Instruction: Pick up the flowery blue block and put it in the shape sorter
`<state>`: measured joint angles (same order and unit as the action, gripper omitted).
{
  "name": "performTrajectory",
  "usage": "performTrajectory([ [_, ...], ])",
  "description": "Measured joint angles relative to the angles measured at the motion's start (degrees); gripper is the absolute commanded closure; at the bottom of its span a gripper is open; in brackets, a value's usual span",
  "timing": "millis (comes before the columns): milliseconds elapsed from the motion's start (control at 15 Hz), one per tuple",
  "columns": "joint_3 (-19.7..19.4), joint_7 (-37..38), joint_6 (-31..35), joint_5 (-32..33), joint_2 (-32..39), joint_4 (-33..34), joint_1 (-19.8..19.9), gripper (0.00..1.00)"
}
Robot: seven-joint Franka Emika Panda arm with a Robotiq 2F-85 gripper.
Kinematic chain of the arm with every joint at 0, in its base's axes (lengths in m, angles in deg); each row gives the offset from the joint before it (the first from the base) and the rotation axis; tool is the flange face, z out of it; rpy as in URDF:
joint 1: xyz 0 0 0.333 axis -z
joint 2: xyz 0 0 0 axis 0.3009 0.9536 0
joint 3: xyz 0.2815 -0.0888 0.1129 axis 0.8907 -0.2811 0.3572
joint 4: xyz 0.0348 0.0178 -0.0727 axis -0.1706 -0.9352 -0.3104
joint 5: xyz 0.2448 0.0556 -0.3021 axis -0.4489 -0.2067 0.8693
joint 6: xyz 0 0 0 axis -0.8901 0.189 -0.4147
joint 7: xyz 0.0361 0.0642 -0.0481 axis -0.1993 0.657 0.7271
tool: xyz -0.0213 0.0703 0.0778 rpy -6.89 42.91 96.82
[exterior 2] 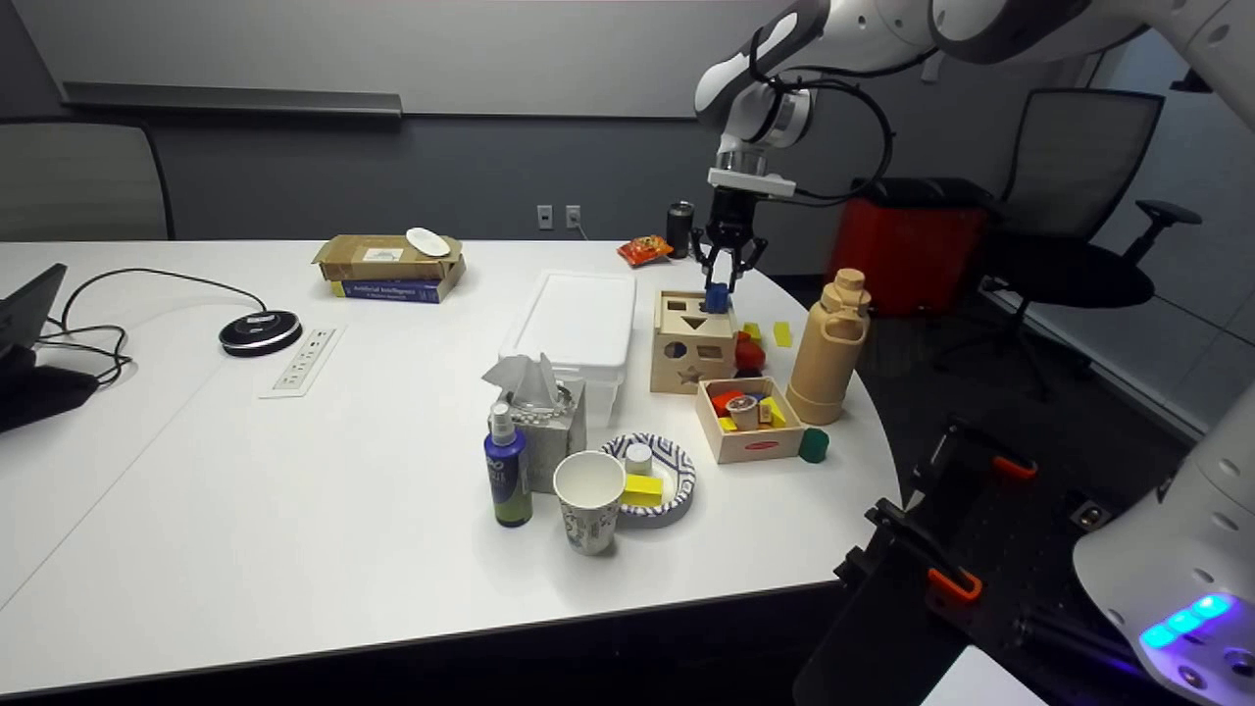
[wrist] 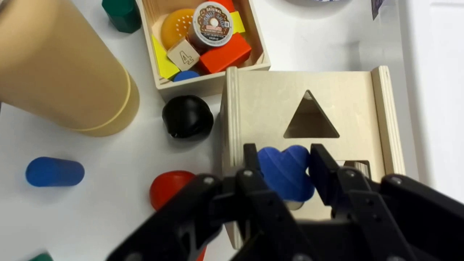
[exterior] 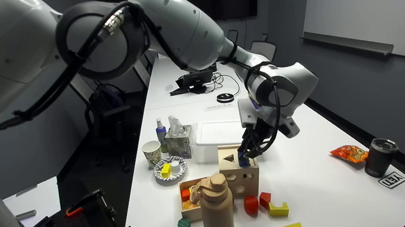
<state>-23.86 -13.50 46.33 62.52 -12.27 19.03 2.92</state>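
Tabletop (exterior 2: 294, 510), sorter (wrist: 266, 112) partly behind claw (wrist: 283, 156)

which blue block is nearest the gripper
The flowery block: it alone is in the gripper, over the shape sorter. The blue cylinder is on the table; another blue piece is in the tray.

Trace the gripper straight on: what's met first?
Likely the top of the shape sorter, via the flowery blue block held in the gripper; whether block and sorter touch now is unclear.

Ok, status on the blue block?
Gripper pinching flowery blue block. Block at top of shape sorter, not dropped in; contact and alignment unclear. No obstacle seen.
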Motion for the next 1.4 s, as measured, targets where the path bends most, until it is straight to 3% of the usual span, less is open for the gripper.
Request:
performTrajectory([
  [1400,-0.2,2.3,1.1,-0.7,0.7,0.3,0.1,0.85],
])
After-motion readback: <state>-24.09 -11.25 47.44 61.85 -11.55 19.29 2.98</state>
